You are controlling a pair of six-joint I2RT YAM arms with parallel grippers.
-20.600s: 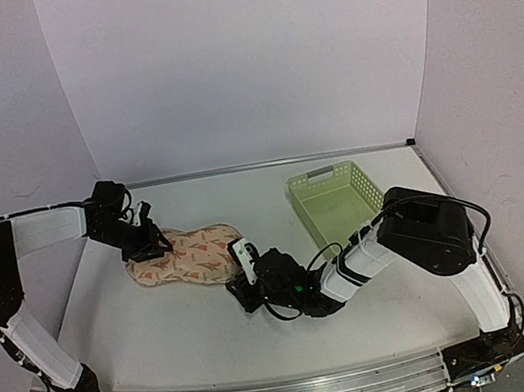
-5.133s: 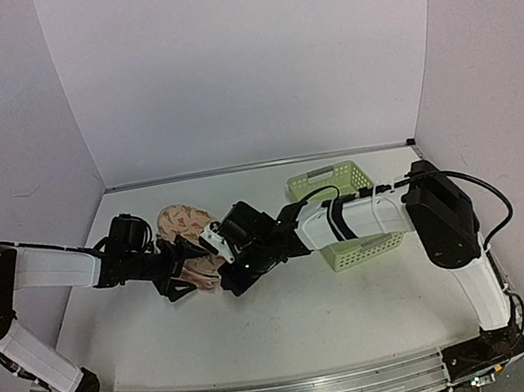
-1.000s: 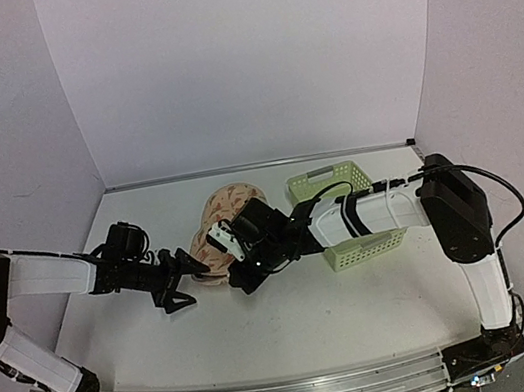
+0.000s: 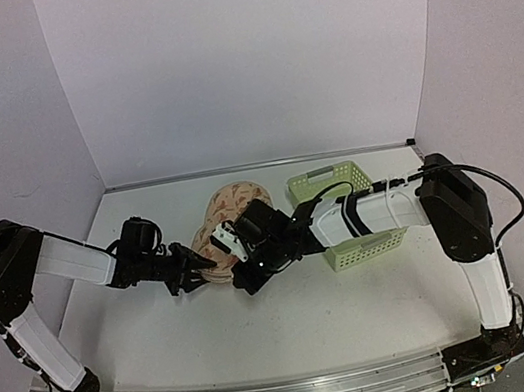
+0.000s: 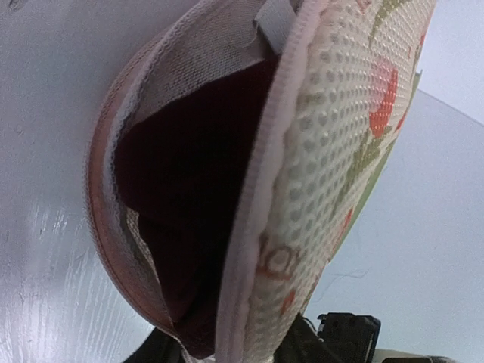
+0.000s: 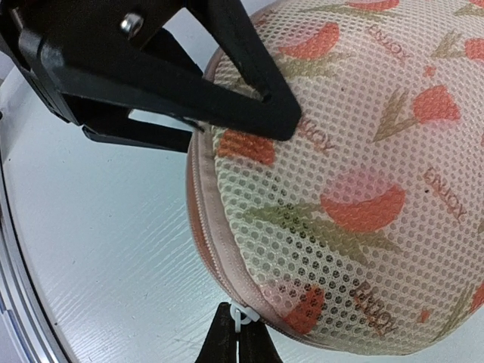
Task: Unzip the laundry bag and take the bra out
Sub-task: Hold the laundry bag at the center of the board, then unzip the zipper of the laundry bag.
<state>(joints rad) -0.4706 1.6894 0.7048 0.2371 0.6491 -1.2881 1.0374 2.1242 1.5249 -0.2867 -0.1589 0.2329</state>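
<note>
The laundry bag (image 4: 231,208) stands folded up mid-table, partly unzipped. In the left wrist view its patterned mesh flap (image 5: 333,151) gapes and the dark maroon bra (image 5: 193,181) shows inside. My left gripper (image 4: 191,262) is at the bag's left edge; its fingers (image 5: 162,349) sit on either side of the flap's rim and close on it. In the right wrist view one of its black fingers (image 6: 227,83) lies on the mesh. My right gripper (image 6: 240,340) is shut on the white zipper pull (image 6: 242,319) at the bag's lower rim (image 6: 219,242); it also shows in the top view (image 4: 231,262).
The pale green mesh basket (image 4: 325,181) stands just right of the bag, partly under my right forearm. The white walls close the back and both sides of the table.
My left gripper has moved right from the bare table up to the bag's open edge and is closing around its rim. The right gripper and the bag have hardly moved.
</note>
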